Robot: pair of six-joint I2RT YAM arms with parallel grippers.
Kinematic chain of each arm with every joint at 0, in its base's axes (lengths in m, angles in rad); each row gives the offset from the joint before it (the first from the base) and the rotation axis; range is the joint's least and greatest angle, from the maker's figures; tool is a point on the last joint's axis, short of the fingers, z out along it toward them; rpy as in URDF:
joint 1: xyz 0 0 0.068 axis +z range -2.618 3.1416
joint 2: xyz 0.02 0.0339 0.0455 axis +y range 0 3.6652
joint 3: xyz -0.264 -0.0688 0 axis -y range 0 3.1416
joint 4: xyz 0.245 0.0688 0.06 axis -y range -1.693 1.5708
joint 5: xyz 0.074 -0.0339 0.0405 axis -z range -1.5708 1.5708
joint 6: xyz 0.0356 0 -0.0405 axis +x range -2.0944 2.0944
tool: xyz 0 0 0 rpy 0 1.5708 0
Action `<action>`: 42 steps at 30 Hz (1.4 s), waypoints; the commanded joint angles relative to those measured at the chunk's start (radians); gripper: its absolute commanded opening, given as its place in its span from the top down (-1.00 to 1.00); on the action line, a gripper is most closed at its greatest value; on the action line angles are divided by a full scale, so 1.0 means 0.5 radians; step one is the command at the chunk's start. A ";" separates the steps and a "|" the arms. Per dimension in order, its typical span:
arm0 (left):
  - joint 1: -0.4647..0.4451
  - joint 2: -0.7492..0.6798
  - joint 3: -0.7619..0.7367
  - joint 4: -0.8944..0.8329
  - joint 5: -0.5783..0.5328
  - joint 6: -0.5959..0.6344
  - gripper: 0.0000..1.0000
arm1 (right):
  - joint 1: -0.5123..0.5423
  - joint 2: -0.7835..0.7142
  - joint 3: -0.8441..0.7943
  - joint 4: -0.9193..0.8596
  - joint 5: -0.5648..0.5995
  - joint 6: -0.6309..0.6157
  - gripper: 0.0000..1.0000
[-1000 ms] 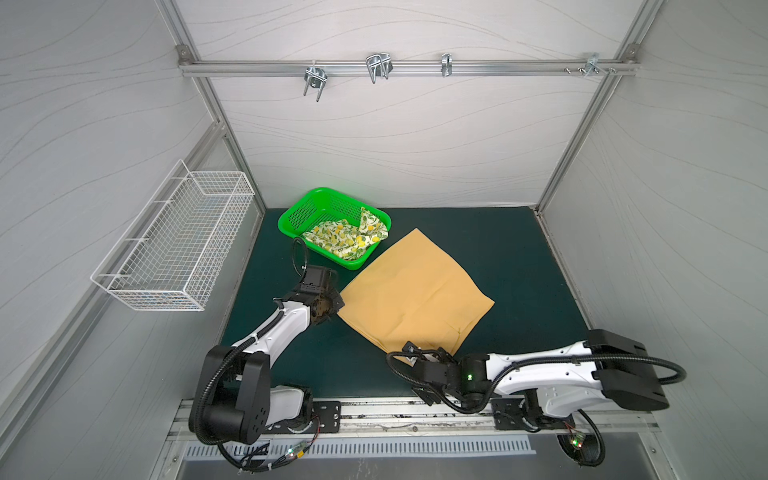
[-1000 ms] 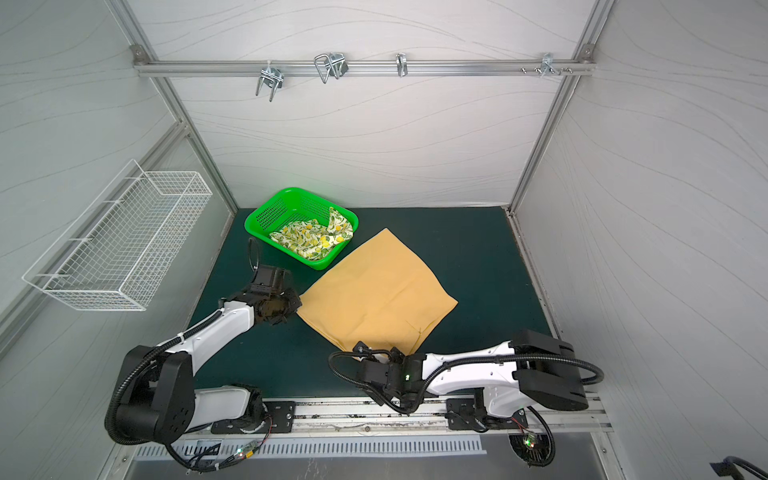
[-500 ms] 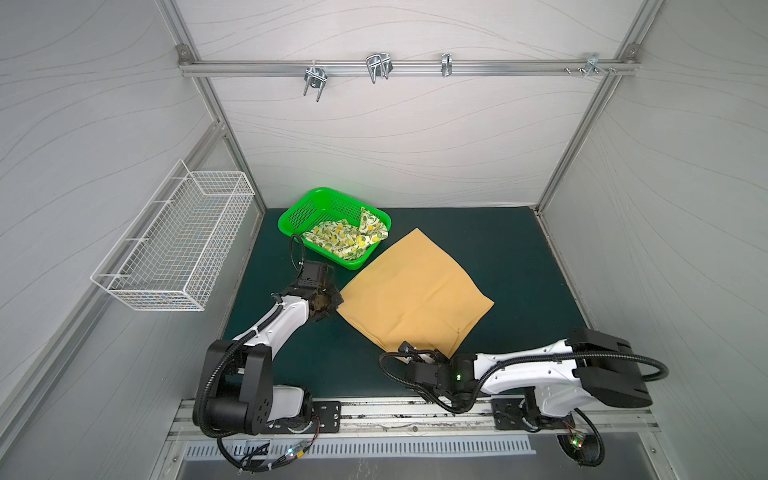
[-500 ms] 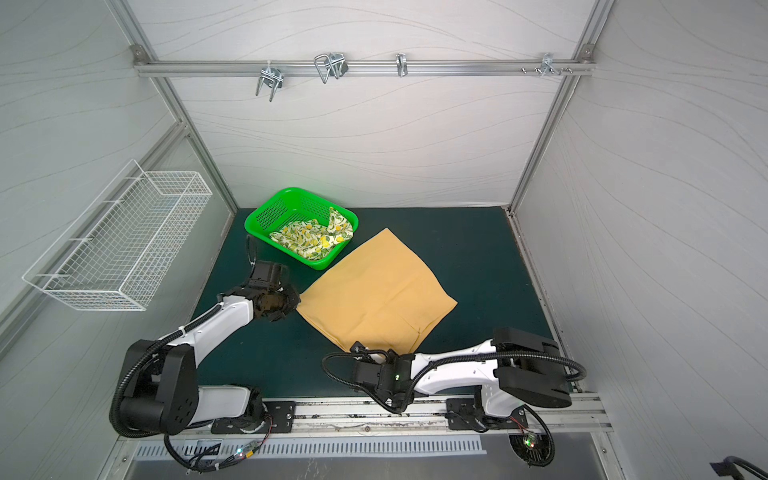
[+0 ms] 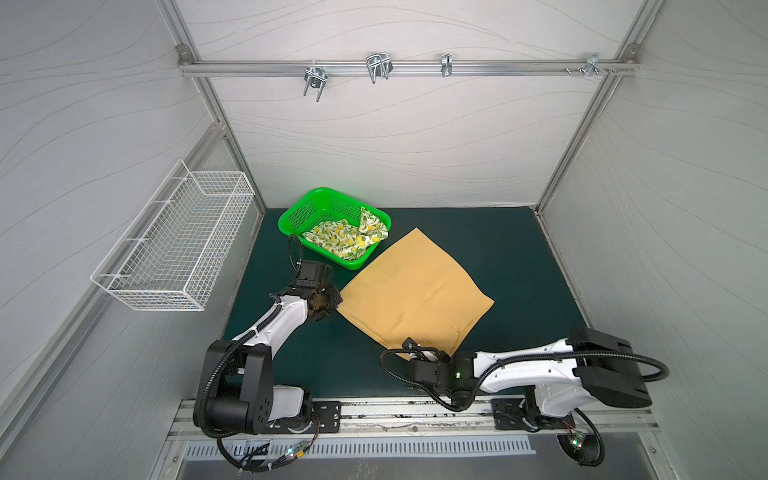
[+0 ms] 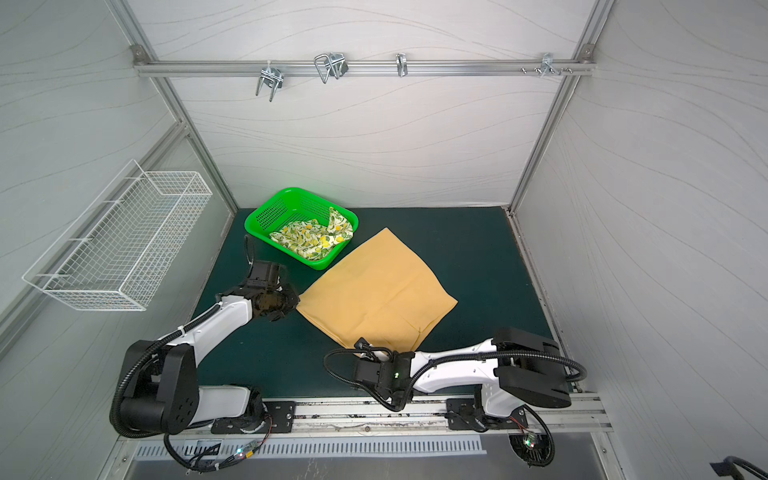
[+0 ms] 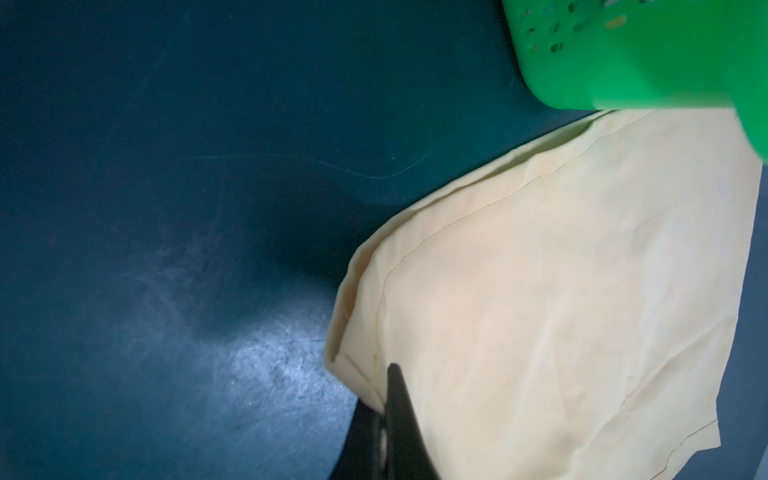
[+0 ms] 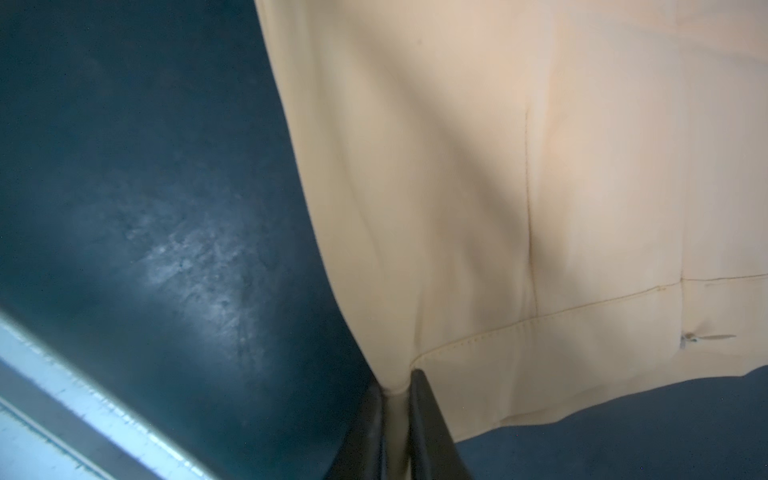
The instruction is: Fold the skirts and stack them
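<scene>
My left fingers (image 7: 399, 419) are closed on the left corner of the orange skirt (image 5: 415, 295). My right fingers (image 8: 428, 424) are closed on its near corner, with cloth pinched between them. The orange skirt lies spread flat on the worktop (image 5: 519, 257), with one edge just beside the basket (image 5: 299, 212). The lemon skirt (image 5: 345, 243) lies crumpled inside the basket, which stands at the rear left of the worktop.
</scene>
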 commanded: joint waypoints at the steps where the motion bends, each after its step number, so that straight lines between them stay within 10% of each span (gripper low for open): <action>1: 0.019 -0.013 0.103 0.000 0.019 0.013 1.00 | 0.049 0.015 0.085 -0.126 0.038 0.049 0.85; 19: -0.007 -0.660 0.172 -0.067 0.393 -0.073 1.00 | 0.000 -0.696 -0.026 0.053 -0.594 0.112 0.92; 25: -0.379 -0.813 0.196 -0.035 0.039 -0.103 1.00 | -0.274 -1.083 -0.215 0.082 -0.866 0.206 0.91; 42: -0.709 0.288 1.023 0.199 -0.028 -0.249 1.00 | -0.969 -1.481 -0.305 -0.447 -0.954 0.228 0.89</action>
